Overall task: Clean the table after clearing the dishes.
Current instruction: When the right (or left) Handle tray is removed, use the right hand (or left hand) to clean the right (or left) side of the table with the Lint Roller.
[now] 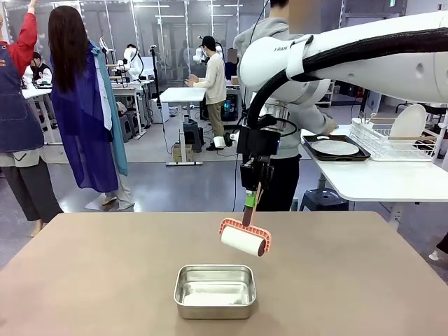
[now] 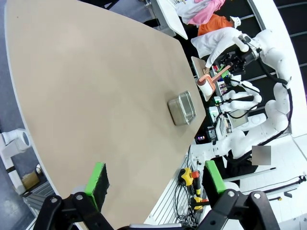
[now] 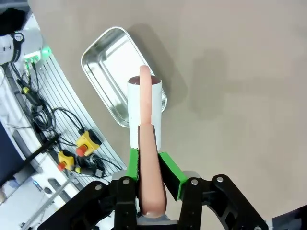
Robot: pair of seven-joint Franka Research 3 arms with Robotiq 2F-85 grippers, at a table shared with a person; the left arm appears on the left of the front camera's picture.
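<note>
While right gripper (image 1: 250, 201) clamps coral-handled white lint roller (image 1: 243, 240), roll hangs mid-frame, likely poised to sweep beige-brown table (image 1: 98, 280); left gripper (image 2: 153, 179) wide, empty; round white plate (image 1: 334, 148) upper right, off table.

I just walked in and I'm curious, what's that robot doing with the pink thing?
The right pincer is shut on a pink lint roller, held over the beige table near a steel pan. The left pincer is open and empty. Behind it, a person stands by a plate on a dark tray.
</note>
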